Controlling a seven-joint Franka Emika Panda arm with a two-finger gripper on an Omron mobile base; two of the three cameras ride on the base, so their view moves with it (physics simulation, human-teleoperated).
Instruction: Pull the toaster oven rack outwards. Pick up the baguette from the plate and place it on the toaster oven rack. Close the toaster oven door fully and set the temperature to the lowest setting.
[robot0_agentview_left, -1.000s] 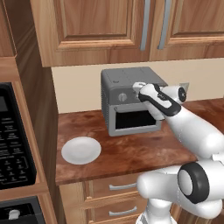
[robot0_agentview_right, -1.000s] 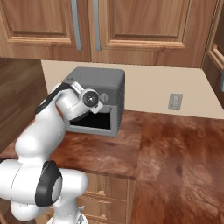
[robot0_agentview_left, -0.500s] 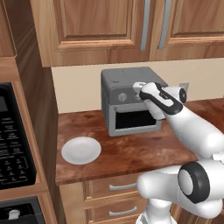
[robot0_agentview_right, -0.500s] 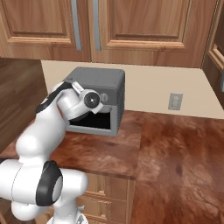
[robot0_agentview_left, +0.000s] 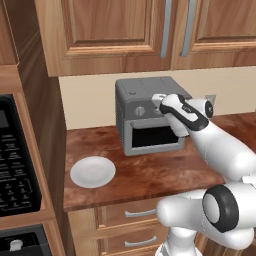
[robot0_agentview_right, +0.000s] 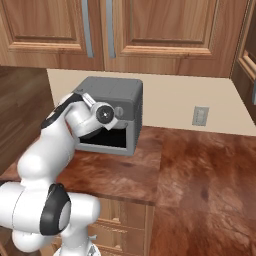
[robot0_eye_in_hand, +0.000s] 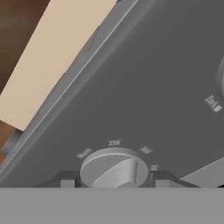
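Glossy white rounded arm (robot0_agentview_left: 220, 150) with black joint bands.

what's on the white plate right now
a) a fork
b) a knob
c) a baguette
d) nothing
d: in the left base view the plate sits bare on the counter, to the left of the toaster oven.

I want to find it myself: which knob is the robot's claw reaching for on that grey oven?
Start at the dark-grey toaster oven on the brown counter under the wooden cupboards. A row of round knobs runs above its closed door. The claw is right on one knob, the one ringed with temperature marks such as 250, its ridge slanting, unlike the neighbouring knob at the hand view's edge.
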